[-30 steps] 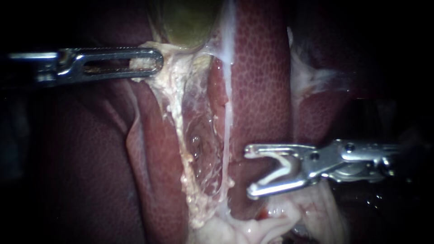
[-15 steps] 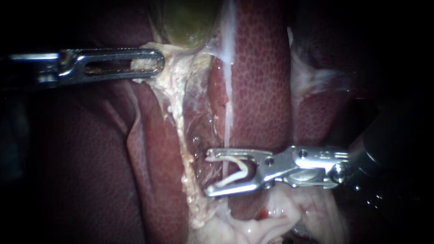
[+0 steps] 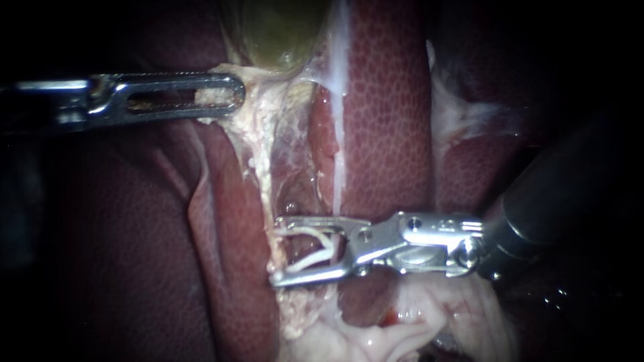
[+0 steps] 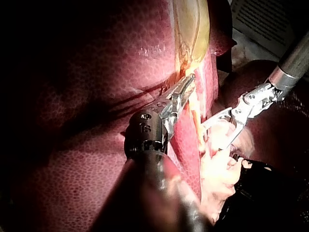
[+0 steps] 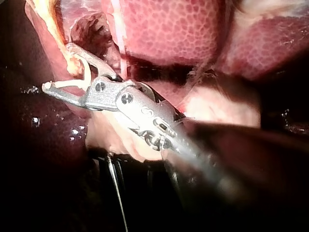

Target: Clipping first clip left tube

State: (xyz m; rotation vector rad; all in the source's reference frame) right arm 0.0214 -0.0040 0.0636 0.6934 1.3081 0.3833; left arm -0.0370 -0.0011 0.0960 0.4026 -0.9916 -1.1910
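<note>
Wide claw of right instrument (image 3: 274, 253) holds white clip (image 3: 320, 251) astride left tube (image 3: 263, 171); claw of left instrument (image 3: 231, 92) clamps tissue (image 3: 258, 100) (printed sheet (image 4: 263, 19) illegible).

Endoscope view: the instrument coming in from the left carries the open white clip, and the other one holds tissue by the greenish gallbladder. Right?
No. The endoscope view shows the open white clip in the right instrument, coming in from the right; the left instrument holds tissue by the gallbladder.
</note>
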